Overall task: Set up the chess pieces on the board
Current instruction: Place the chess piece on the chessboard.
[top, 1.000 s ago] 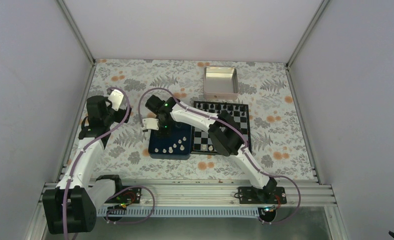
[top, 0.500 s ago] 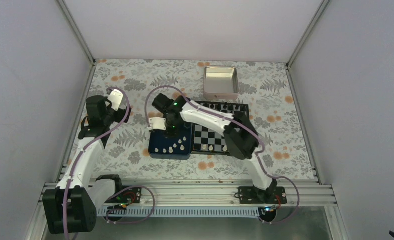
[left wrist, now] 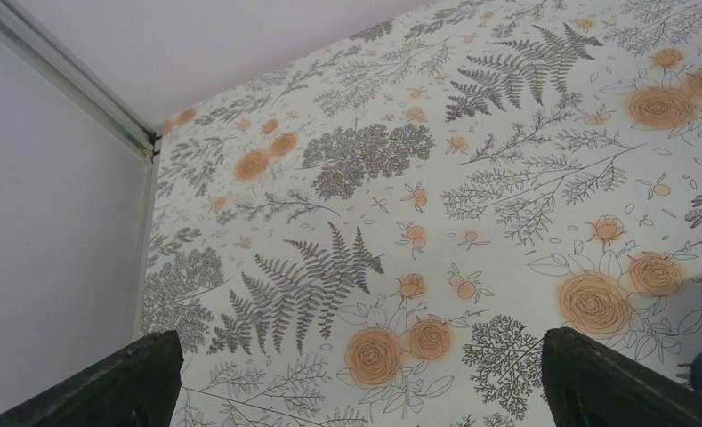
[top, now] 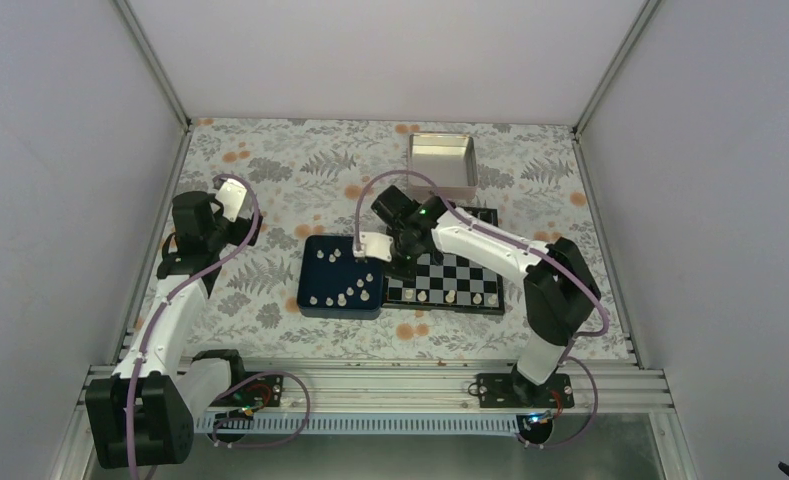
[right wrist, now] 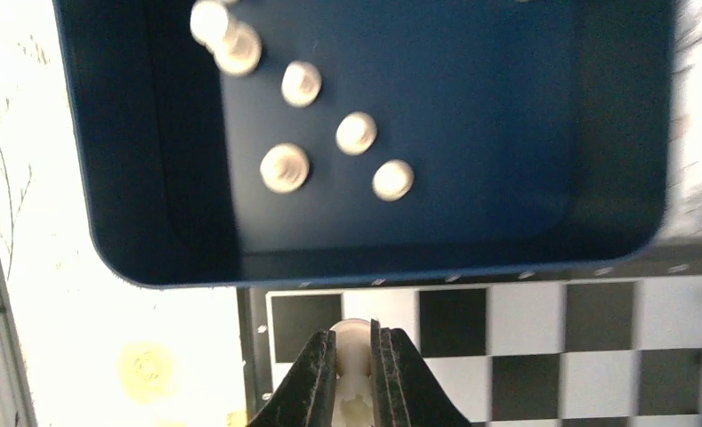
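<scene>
Since the frame a second earlier, the right gripper has travelled from above the tray to the edge of the board just beside it. Its dark, tapered jaws are pressed onto one rounded cream chess piece, held over a white square of the glossy chequered surface. Other round-topped cream pieces lie scattered in the smooth, dark blue, round-cornered tray. The left gripper, jaws spread wide, hangs over the fern-and-rose printed tablecloth, well apart from the board. A square metal tin stands beyond the board
</scene>
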